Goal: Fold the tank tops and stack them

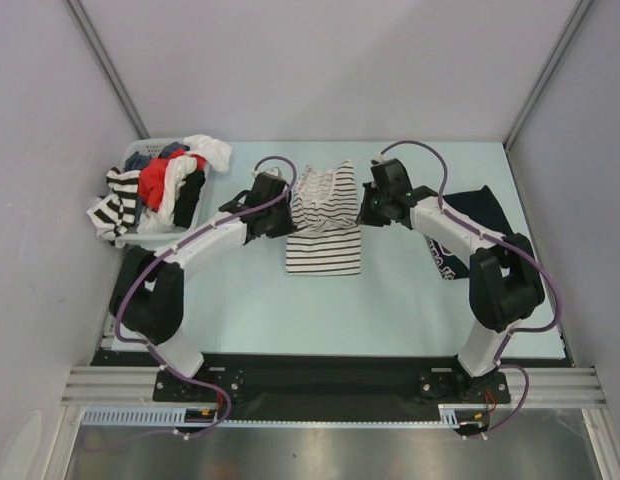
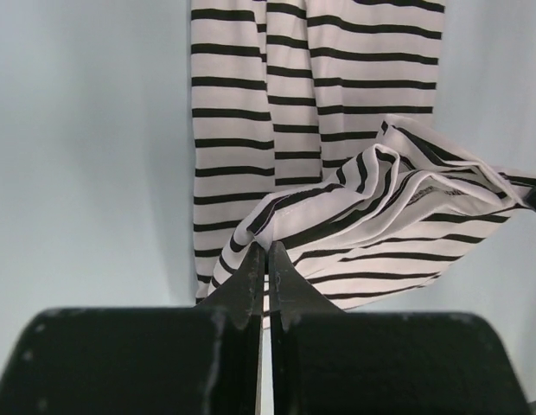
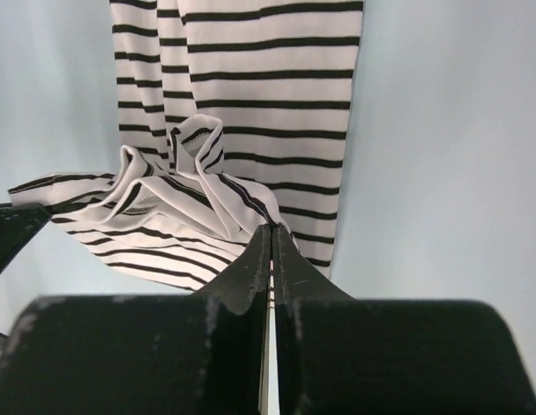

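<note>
The white striped tank top (image 1: 325,220) lies mid-table, its far half on the table and its near half lifted and bunched. My left gripper (image 1: 280,222) is shut on the top's left side, about midway along; in the left wrist view (image 2: 267,248) the cloth (image 2: 372,207) is pinched at its tips. My right gripper (image 1: 368,212) is shut on the right side, about midway along; in the right wrist view (image 3: 272,229) the cloth (image 3: 190,199) is pinched between its tips. The dark navy tank top (image 1: 468,225) lies at the right, partly under the right arm.
A white basket (image 1: 155,195) with several mixed clothes stands at the far left. Grey walls close in the table on three sides. A black strip and metal rail run along the near edge.
</note>
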Controlling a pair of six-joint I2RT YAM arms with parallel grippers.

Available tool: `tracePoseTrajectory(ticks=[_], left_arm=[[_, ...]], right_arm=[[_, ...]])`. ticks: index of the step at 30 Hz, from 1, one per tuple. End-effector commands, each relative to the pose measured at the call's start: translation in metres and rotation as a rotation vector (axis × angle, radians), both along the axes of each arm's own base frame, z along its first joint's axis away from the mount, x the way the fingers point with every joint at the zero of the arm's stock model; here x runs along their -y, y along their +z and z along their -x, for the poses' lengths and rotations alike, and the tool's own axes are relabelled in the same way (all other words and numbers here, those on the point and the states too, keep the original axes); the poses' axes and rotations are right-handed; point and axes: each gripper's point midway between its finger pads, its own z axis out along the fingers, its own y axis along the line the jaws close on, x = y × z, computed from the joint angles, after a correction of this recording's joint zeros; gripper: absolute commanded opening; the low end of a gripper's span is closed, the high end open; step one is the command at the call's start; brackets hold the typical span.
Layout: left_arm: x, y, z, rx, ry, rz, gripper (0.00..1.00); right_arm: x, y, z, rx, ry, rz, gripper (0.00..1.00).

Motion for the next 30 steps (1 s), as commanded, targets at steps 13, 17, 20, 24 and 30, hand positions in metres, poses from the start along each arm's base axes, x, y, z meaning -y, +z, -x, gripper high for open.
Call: tracePoseTrajectory(ticks=[13, 17, 20, 24, 30], left_arm=[[0.004, 0.010, -0.056, 0.081, 0.000, 0.019, 0.00], [0.007, 0.013, -0.067, 0.097, -0.005, 0.036, 0.00], [0.013, 0.007, -0.074, 0.088, -0.024, 0.048, 0.00], [0.014, -0.008, -0.078, 0.061, -0.018, 0.044, 0.00], [0.014, -0.034, -0.083, 0.028, -0.010, 0.043, 0.00]], right_arm=[[-0.006, 0.018, -0.058, 0.107, 0.002, -0.042, 0.00], [-0.005, 0.014, -0.068, 0.108, -0.002, -0.047, 0.00], [-0.006, 0.000, -0.074, 0.087, -0.003, -0.052, 0.00], [-0.010, -0.022, -0.080, 0.060, 0.004, -0.066, 0.00], [-0.007, -0.057, -0.092, 0.021, -0.014, -0.056, 0.04]])
